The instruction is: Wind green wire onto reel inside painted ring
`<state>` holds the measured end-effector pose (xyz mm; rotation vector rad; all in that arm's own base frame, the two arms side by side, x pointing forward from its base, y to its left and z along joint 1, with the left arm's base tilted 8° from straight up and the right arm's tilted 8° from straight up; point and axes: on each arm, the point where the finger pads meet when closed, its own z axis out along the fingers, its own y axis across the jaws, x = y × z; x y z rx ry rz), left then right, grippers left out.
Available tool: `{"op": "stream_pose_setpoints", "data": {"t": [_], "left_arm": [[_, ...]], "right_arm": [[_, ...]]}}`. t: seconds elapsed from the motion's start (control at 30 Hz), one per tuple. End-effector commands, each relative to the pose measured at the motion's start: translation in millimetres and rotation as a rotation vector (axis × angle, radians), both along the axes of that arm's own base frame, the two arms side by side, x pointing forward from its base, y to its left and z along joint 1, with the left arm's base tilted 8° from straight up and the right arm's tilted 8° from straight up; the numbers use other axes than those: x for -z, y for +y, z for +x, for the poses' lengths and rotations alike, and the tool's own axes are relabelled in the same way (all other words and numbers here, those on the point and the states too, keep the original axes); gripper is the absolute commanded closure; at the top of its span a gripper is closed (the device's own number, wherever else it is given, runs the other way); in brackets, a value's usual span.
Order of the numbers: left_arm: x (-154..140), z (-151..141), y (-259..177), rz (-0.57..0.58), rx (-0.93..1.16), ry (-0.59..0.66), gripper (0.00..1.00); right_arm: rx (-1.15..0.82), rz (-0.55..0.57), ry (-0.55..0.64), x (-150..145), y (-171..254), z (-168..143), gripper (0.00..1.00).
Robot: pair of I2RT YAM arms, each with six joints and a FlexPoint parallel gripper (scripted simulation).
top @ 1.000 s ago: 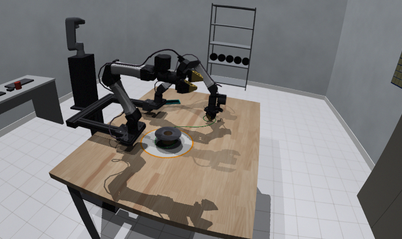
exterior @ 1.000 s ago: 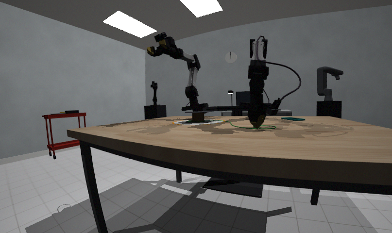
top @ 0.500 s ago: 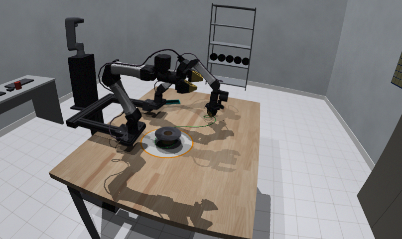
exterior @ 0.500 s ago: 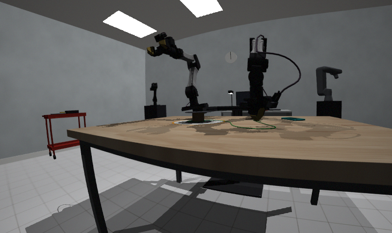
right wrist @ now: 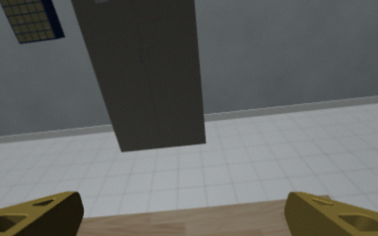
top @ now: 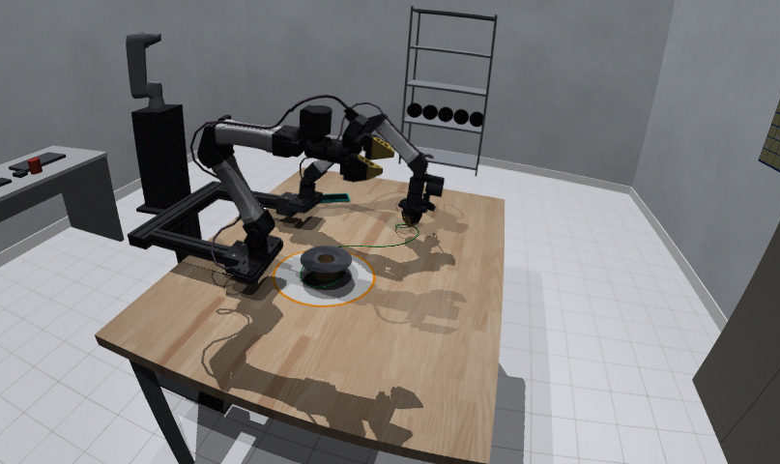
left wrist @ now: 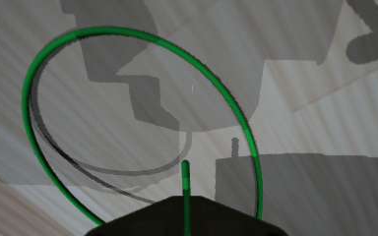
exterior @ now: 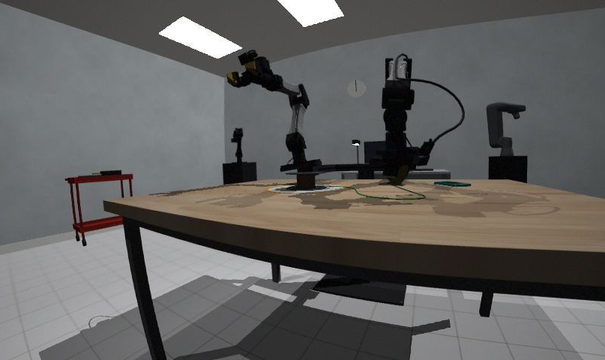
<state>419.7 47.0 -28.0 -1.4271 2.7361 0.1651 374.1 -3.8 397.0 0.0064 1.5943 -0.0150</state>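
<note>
The reel (top: 310, 260) (exterior: 305, 181) lies flat inside the painted ring (top: 323, 305) (exterior: 267, 190), one flange up. Some green wire (top: 376, 246) (exterior: 385, 199) (left wrist: 26, 103) shows low around its hub; the rest runs out from the reel across the table and curves back in a loop. My left gripper (top: 409, 221) (exterior: 395, 183) (left wrist: 186, 206) is shut on the wire near its free end, low over the table; a short tip sticks out past the fingers. My right gripper (top: 386, 158) (exterior: 241, 73) (right wrist: 184, 202) is open and empty, high above the table.
A teal tray-like object (top: 340, 197) (exterior: 451, 184) lies near the left arm's base. The arms' black mounting frame (top: 178, 216) runs along the table's back edge. The right arm's base stands close beside the painted ring.
</note>
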Motion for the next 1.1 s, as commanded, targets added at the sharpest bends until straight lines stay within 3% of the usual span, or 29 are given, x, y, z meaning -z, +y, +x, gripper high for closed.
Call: {"op": "stream_pose_setpoints", "data": {"t": [0.0,0.27,0.83,1.07], "left_arm": [[-17.5,15.9,-5.4,0.007,0.007,-0.057,1.00],[-10.7,16.6,-5.9,0.007,0.007,-0.057,1.00],[-10.7,16.6,-5.9,0.007,0.007,-0.057,1.00],[-10.7,16.6,-5.9,0.007,0.007,-0.057,1.00]], "right_arm": [[-0.014,0.005,-0.024,-5.1,3.8,1.3,0.00],[-0.014,0.005,-0.024,-5.1,3.8,1.3,0.00],[-0.014,0.005,-0.024,-5.1,3.8,1.3,0.19],[-0.013,0.005,-0.020,-4.0,4.2,0.6,0.19]]}}
